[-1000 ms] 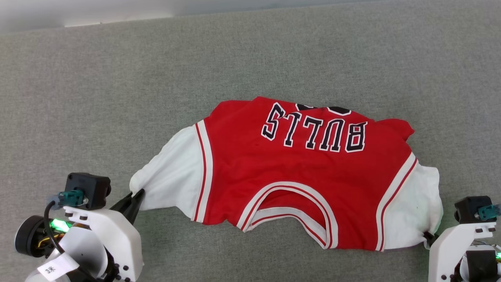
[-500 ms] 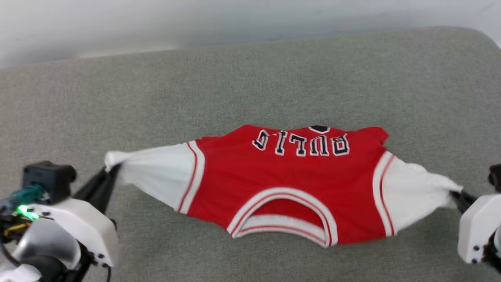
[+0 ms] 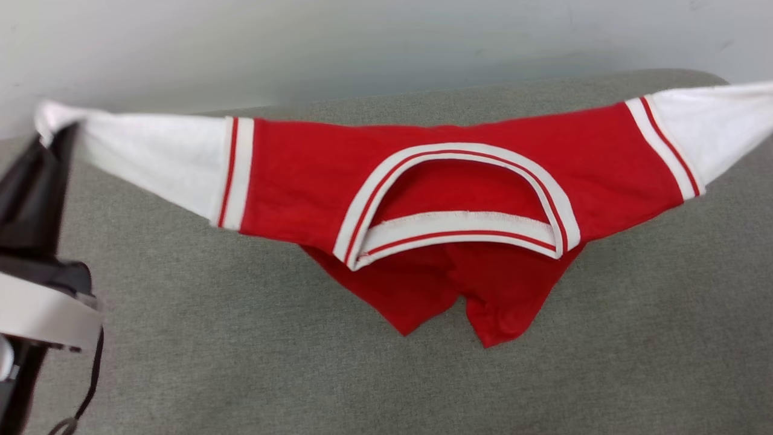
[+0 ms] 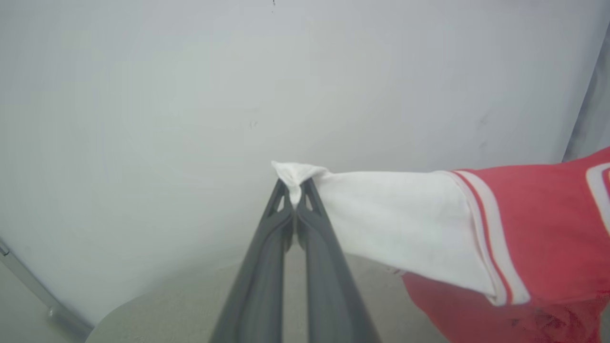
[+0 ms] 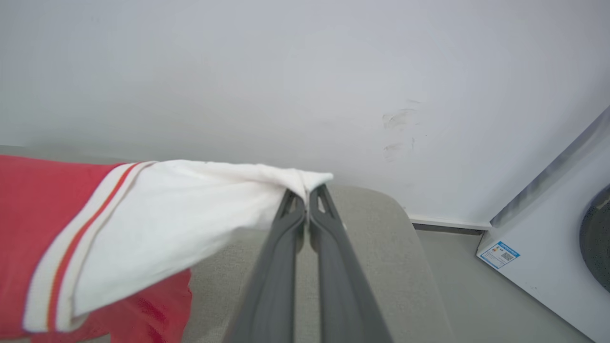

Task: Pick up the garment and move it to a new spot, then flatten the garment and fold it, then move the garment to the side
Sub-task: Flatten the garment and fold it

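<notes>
Garment (image 3: pixel 302 181), a red basketball-style jersey with white short sleeves and red-and-white striped trim, is held in the air across the upper half of the head view. It is stretched sleeve to sleeve above the grey fabric-covered surface (image 3: pixel 181 350), with the pale wall (image 3: pixel 302 48) behind. Left gripper (image 4: pixel 295 190): both long dark fingers are clenched together on the bunched tip of one white sleeve, and the cloth runs from the fingertips toward the right of the left wrist view. Right gripper (image 5: pixel 307 195): its fingers are likewise pinched on the tip of the other white sleeve, and the cloth runs toward the left of the right wrist view. The governing relation is that the garment's long axis lies straight between the two grips, horizontal across the head view and taut. The red body hangs below that line, with the striped neckline facing the camera at frame centre. The lower edge droops to two points at lower centre; whether these touch the surface cannot be determined. Neither arm is the nearer, as each holds one end. In my assessment, the carry to a new spot is in hand. Setting down flat will depend on keeping both grips level and apart, so that the hanging body meets the surface first and unrolls along it.
</notes>
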{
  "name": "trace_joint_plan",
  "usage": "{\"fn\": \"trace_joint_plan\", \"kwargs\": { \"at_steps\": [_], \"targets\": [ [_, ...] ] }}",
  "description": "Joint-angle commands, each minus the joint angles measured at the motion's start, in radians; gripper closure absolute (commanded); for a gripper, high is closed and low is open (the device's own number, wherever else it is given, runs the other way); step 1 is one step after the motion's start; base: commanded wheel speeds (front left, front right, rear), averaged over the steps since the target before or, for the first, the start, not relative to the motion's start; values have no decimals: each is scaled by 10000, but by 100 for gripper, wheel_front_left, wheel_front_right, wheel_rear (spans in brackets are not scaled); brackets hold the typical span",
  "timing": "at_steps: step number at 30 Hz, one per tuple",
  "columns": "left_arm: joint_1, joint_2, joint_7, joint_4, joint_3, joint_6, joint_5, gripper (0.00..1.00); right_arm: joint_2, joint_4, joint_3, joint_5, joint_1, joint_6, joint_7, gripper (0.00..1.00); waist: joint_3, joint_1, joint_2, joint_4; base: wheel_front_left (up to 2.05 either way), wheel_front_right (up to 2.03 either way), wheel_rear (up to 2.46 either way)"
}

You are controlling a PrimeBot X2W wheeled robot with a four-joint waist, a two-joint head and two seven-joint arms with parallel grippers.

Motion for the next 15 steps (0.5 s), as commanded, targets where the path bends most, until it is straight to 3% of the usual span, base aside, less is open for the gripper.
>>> {"fn": "trace_joint_plan", "kwargs": {
  "at_steps": [1,5,15],
  "targets": [
    [-252,-147,-171,-132,100,77,-154,100,-84,-81,-5,100,-254,-5,-2,100,0,0,0,1,0,0,0],
    [-1122,-230,-673,-482,549,171,-328,100,-186,-209,49,50,-1315,-5,-36,100,77,0,0,17,0,0,0],
    [-3555,264,-1233,-315,1032,98,-504,100,-487,239,652,-198,-4070,-5,-408,100,811,0,0,39,0,0,0]
  ]
}}
